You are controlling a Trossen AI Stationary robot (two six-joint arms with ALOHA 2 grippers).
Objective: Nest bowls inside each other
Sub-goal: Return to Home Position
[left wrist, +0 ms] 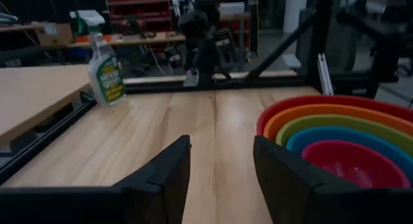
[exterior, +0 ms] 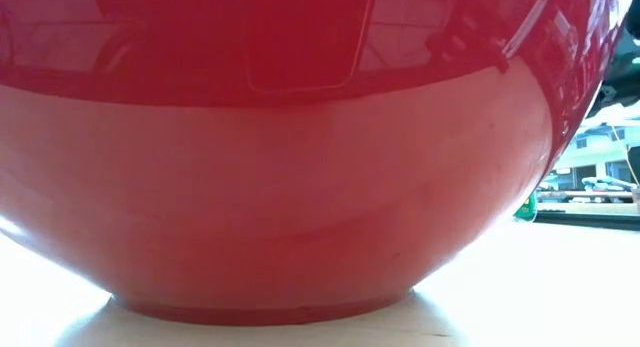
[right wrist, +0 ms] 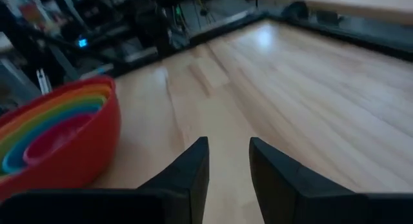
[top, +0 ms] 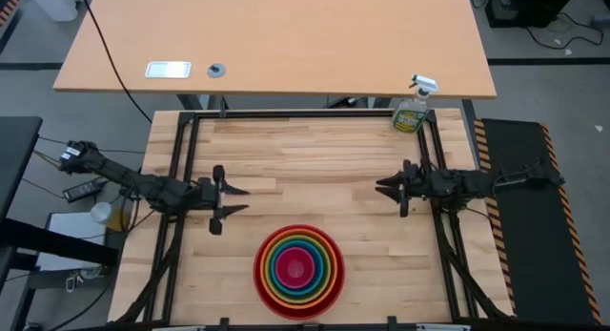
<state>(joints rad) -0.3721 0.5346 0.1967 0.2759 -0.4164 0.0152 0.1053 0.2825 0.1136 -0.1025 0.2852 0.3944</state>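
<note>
Five bowls sit nested upright in one stack [top: 298, 270] near the table's front edge: red outermost, then orange, lime green, blue, and pink in the middle. The red bowl's wall [exterior: 280, 187] fills the low view, its foot on the table. The left wrist view shows the stack [left wrist: 342, 146], as does the right wrist view [right wrist: 58, 133]. My left gripper [top: 240, 199] hovers open at the table's left, pointing level toward the middle [left wrist: 221, 146]. My right gripper [top: 383, 188] hovers open at the right, pointing back toward it [right wrist: 229, 143]. Neither touches the bowls.
A green spray bottle [top: 413, 107] stands at the table's far right corner, also visible from the left wrist [left wrist: 106, 69]. A black frame rail [top: 305, 113] runs along the far edge. Bare wood [top: 305, 169] lies between the two grippers.
</note>
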